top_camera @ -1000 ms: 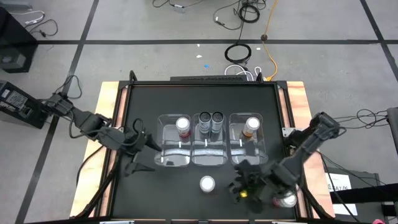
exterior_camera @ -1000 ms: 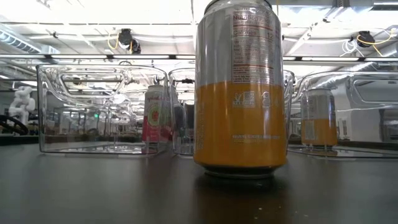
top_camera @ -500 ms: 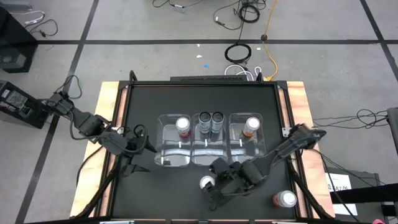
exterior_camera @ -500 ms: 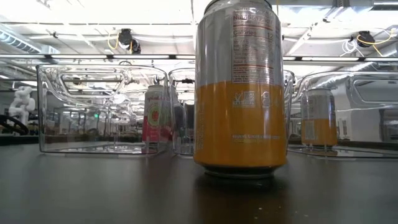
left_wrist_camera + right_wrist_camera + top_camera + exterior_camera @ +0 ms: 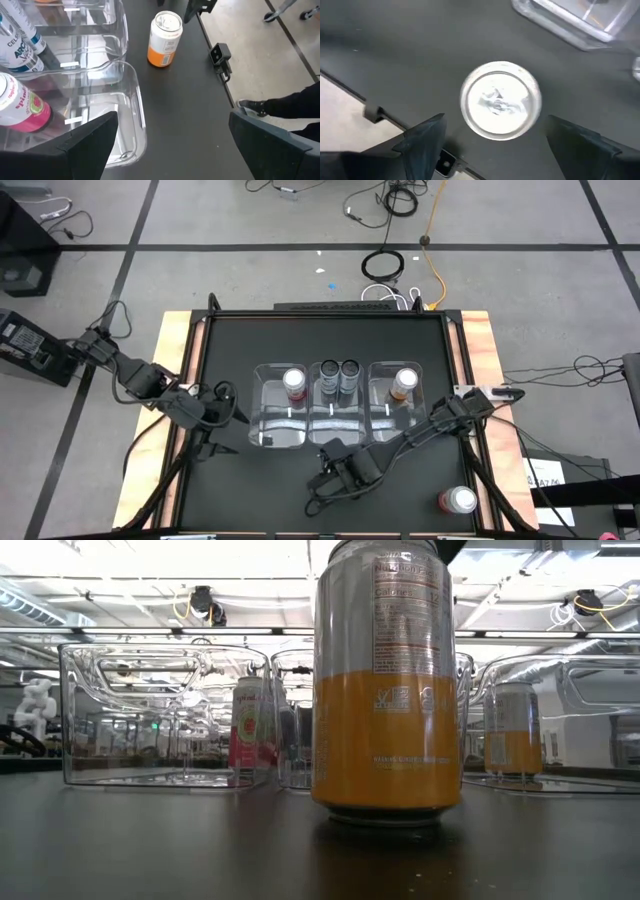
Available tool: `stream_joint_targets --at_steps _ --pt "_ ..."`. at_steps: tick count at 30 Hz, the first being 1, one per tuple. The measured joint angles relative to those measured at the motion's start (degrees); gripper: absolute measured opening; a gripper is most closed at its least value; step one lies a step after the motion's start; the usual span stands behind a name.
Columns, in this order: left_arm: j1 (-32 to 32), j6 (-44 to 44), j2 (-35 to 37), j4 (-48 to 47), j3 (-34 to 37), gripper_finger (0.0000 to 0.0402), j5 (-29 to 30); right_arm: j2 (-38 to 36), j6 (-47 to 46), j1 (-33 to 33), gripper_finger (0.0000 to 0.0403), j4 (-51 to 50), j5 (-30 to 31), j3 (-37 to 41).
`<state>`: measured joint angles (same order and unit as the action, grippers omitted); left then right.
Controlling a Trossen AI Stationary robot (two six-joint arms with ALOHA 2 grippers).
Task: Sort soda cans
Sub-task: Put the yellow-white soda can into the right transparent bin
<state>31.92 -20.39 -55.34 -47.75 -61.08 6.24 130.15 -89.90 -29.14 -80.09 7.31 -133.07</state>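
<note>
Plenty of bare black table (image 5: 230,345) behind and beside the three clear bins (image 5: 337,405); front strip crowded by orange can (image 5: 385,680).

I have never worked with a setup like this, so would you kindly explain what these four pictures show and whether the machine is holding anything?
It is a two-armed robot at a black table, sorting soda cans into three clear bins. One camera looks straight down, one sits at table height, and one rides on each wrist. From above, the left bin holds a pink can, the middle two white cans, the right an orange can. Another pink can stands loose near the right edge. The right gripper hangs open above a loose orange can, holding nothing. The left gripper waits open beside the left bin.
</note>
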Motion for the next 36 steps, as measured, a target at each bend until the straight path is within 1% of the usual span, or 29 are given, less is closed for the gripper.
stream_joint_targets --at_steps 13,22,30,36 --pt "0.00 1.51 2.56 -1.70 0.00 0.0389 0.00 0.49 -1.14 1.39 0.0327 0.97 -0.09 0.14" --pt "0.00 1.72 4.21 -2.40 0.00 0.0389 0.00 0.85 -1.36 1.40 0.0327 2.73 -1.69 3.12" --pt "0.00 1.74 4.19 -2.38 0.00 0.0389 0.00 0.48 -1.37 1.44 0.0327 6.91 -1.56 8.37" --pt "-0.02 1.51 4.19 -2.48 0.00 0.0389 0.02 0.37 -1.10 1.44 0.0326 7.74 -1.49 9.60"
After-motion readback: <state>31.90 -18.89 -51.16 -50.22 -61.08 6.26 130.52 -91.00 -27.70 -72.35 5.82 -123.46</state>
